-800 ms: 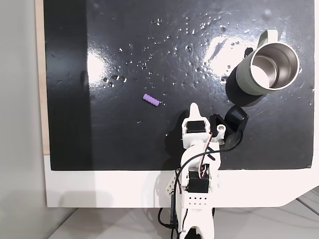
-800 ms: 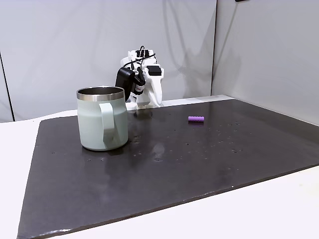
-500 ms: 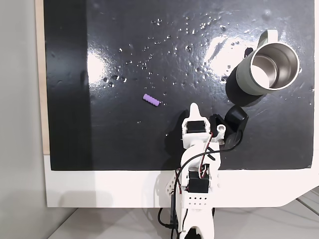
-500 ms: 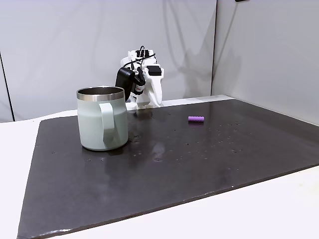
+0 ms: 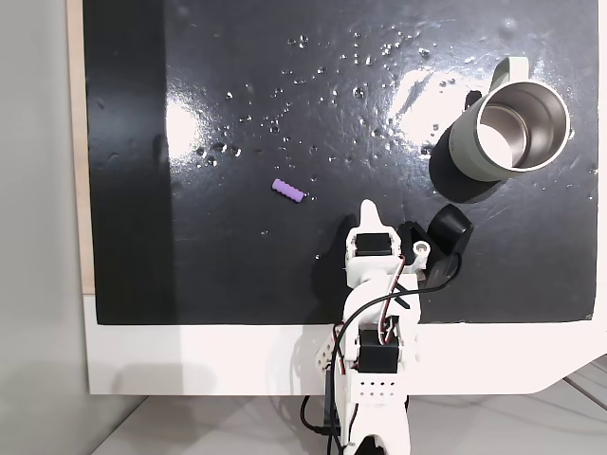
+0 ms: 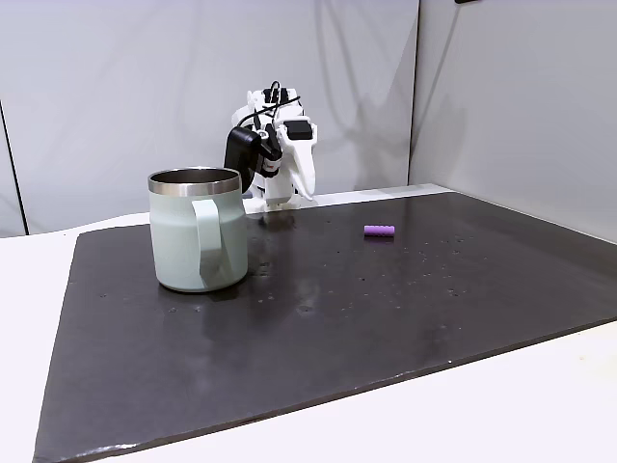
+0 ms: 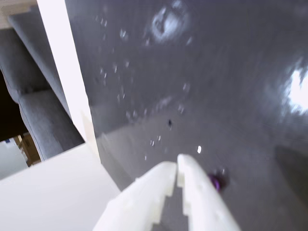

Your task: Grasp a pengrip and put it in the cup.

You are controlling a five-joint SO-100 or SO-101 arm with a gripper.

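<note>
Gripper (image 7: 176, 166) clenched and empty, pengrip (image 5: 288, 191) on mat, cup (image 5: 507, 134) unlabelled

white arm (image 5: 375, 313), red-black cables

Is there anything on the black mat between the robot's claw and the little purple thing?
No, just bare black mat. In the fixed view from above, the claw and the purple pengrip have only shiny mat between them.
</note>
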